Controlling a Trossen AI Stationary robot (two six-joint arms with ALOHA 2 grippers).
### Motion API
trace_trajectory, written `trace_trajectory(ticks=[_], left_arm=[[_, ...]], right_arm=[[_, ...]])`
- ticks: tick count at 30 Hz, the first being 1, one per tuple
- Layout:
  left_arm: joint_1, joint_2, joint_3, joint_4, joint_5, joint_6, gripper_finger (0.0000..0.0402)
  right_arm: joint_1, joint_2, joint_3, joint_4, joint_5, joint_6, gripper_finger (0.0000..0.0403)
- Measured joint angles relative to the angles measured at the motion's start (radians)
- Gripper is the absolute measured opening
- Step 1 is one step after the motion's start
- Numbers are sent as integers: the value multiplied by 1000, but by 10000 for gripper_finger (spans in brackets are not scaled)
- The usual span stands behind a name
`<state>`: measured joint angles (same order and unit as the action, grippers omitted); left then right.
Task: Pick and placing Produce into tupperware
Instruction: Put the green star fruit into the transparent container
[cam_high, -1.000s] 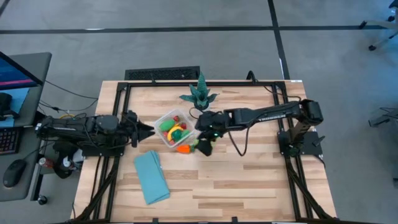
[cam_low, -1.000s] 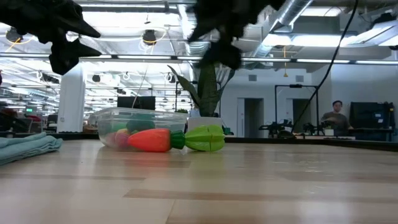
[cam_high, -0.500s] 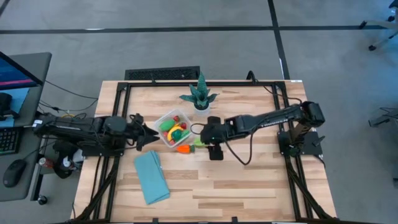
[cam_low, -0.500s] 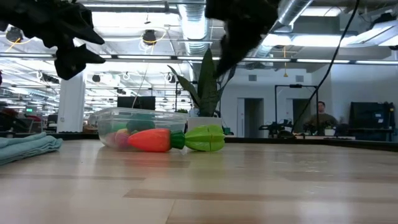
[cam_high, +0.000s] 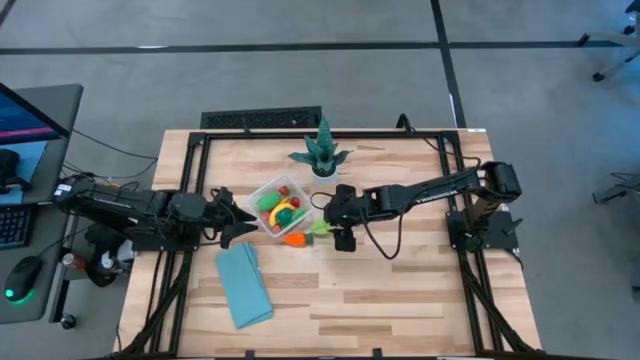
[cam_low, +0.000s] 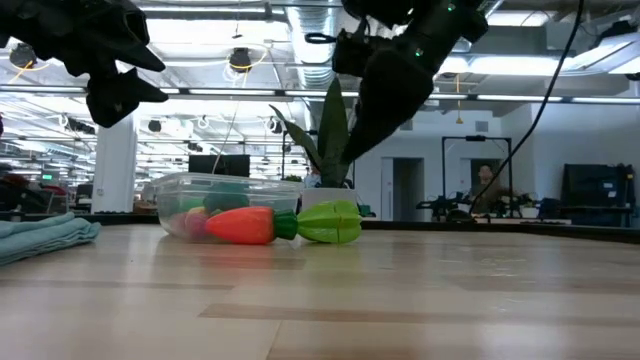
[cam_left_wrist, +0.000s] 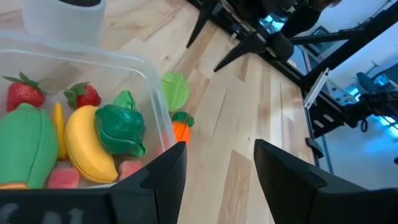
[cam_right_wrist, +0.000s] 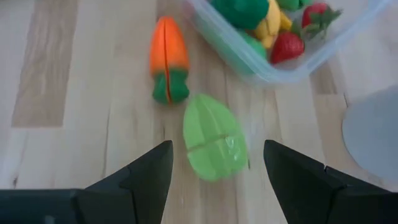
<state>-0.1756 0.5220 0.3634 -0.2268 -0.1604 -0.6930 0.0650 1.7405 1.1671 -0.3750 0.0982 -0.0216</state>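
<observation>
Right end effector (cam_right_wrist: 214, 165) lower, over lettuce (cam_right_wrist: 212, 138)

Both end effectors flank the tupperware (cam_high: 262, 190): left end effector (cam_high: 238, 216) beside it, right end effector (cam_high: 335, 213) over loose produce (cam_high: 305, 235).

tupperware (cam_right_wrist: 283, 59): far corners cut off in right wrist view | plant pot (cam_left_wrist: 62, 18): only its base in left wrist view | person (cam_low: 487, 180) behind desk: too small to make out | produce (cam_low: 205, 212): blurred through the wall, low view
</observation>
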Motion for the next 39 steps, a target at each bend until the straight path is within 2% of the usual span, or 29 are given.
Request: trace_trajectory(ticks=[7,9,13,17,39], left_arm=[[-31,0,0,0,-69,0,178],[-34,0,0,0,-83,0,178],[-33,1,0,0,-91,-3,178],[-37,2,0,-4,-91,-29,178],[-38,9,0,0,-135,-30,178]], right_arm=[[6,1,-45,99,2,-39,245],[-3,36,-46,132,4,-42,245],[-11,90,-37,136,-27,-62,245],[-2,128,-7,86,-24,-11,245],[-52,128,-4,96,-37,-91,245]])
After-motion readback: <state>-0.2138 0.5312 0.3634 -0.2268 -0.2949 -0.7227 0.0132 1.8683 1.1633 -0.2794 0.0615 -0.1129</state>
